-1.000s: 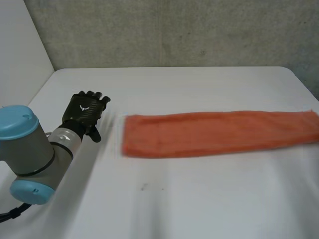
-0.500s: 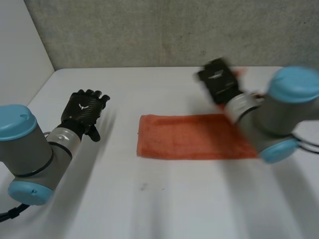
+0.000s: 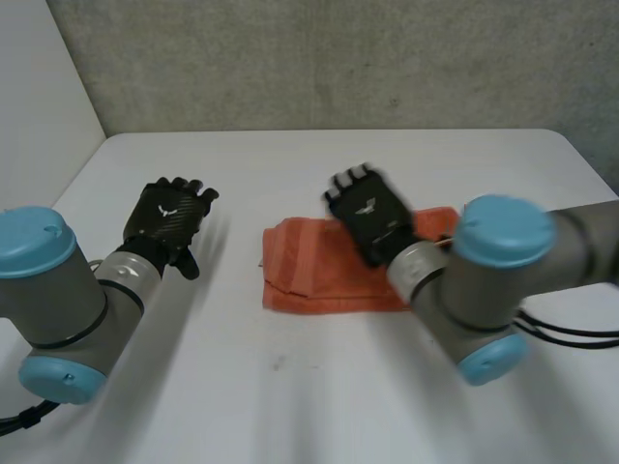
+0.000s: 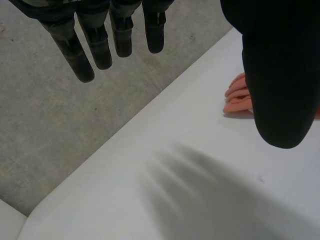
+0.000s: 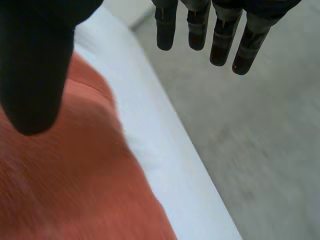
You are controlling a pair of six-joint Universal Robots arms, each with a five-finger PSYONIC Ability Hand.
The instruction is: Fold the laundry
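An orange towel [image 3: 309,273] lies folded into a short stack in the middle of the white table [image 3: 290,396], its left end doubled over. My right hand [image 3: 371,217] hovers over the towel's far right part, fingers straight and spread, holding nothing. In the right wrist view the right hand [image 5: 200,25] is open above the towel [image 5: 60,195], near the table's edge [image 5: 150,135]. My left hand [image 3: 170,217] floats open over bare table to the left of the towel, apart from it. In the left wrist view the left hand [image 4: 95,45] has straight fingers, and the towel's layered end [image 4: 236,97] peeks out beside the thumb.
A grey concrete wall runs behind the table's far edge [image 3: 329,131]. A white side wall [image 3: 39,116] rises at the left. Bare tabletop spreads in front of the towel and around the left hand. Grey floor [image 5: 260,150] lies beyond the table edge.
The towel was a long strip; my right arm swung in from the right and brought its right end leftward, leaving a short folded stack. The right hand has opened. The left hand stayed put.
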